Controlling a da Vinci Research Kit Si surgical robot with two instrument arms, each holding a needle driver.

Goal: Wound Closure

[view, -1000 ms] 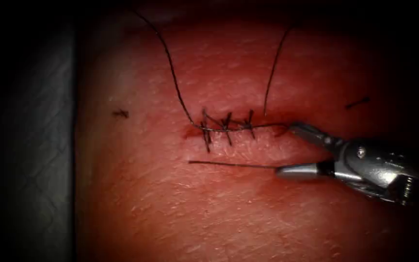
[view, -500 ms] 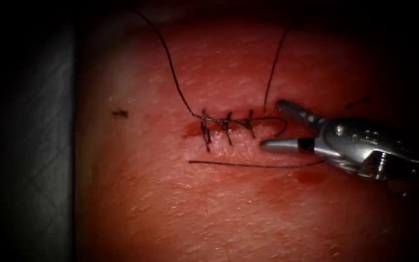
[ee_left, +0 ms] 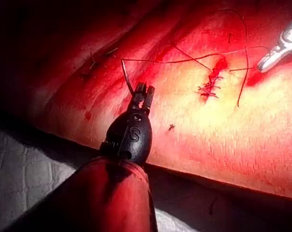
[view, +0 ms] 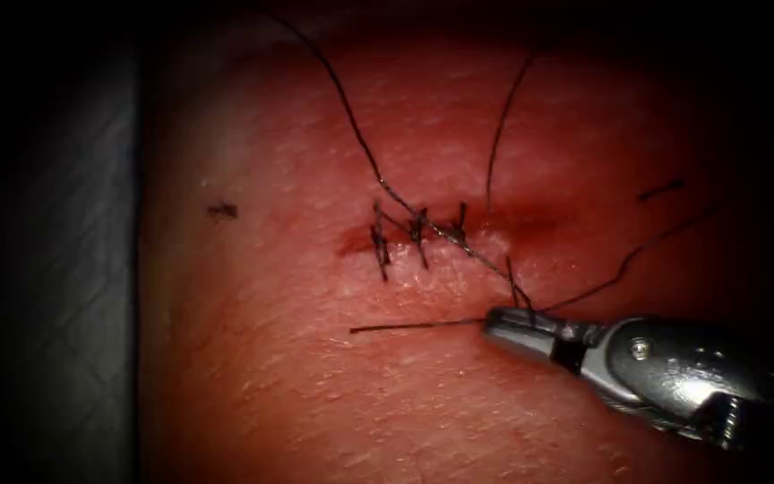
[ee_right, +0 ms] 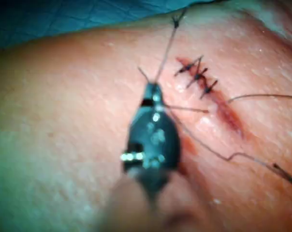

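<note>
My right gripper (view: 505, 324) is clamped on the thread (view: 472, 254) just below the stitched cut (view: 423, 235), my left gripper (ee_left: 142, 93) grips the curved needle (ee_left: 126, 76) clear of the tissue (view: 315, 394), and too much tension could tear the stitches out.

There is one piece of tissue (view: 315, 403), and it carries one cut (view: 530, 220). Three stitches (view: 418, 235) cross that cut, side by side. Two tools are at work: the right tool (view: 508, 324) and the left tool (ee_left: 143, 89), each with two fingers. There is one curved needle (ee_left: 126, 77). Four strands of thread (view: 351, 125) run over the tissue in the endoscope view: two coming down from above, one straight, one curling off to the right. Two short cut ends of thread lie apart, one (view: 222, 211) left of the cut and one (view: 660, 189) right of it.
</note>
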